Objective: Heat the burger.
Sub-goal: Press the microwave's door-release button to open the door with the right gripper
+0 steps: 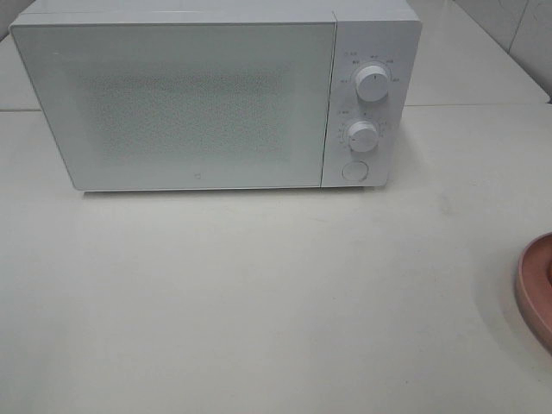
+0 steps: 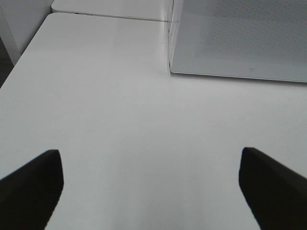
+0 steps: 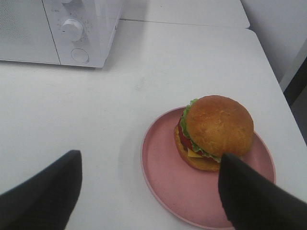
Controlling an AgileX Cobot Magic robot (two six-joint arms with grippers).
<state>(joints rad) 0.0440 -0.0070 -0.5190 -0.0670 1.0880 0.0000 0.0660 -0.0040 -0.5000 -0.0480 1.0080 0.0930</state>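
Note:
The burger (image 3: 217,132), with a golden-brown bun, green lettuce and red and yellow layers, sits on a pink plate (image 3: 168,187). In the right wrist view my right gripper (image 3: 149,184) hangs open above the table, one finger close beside the burger, nothing between its fingers. The exterior high view shows only the plate's rim (image 1: 536,289) at the right edge; the burger is out of view there. My left gripper (image 2: 149,177) is open over bare table, short of the microwave (image 2: 240,38). The white microwave (image 1: 216,95) stands at the back with its door shut.
The microwave has two knobs, upper (image 1: 372,84) and lower (image 1: 363,136), and a round button (image 1: 354,171) on its right panel. The white table's right edge (image 3: 283,105) runs close to the plate. A table seam (image 2: 110,17) lies behind the microwave.

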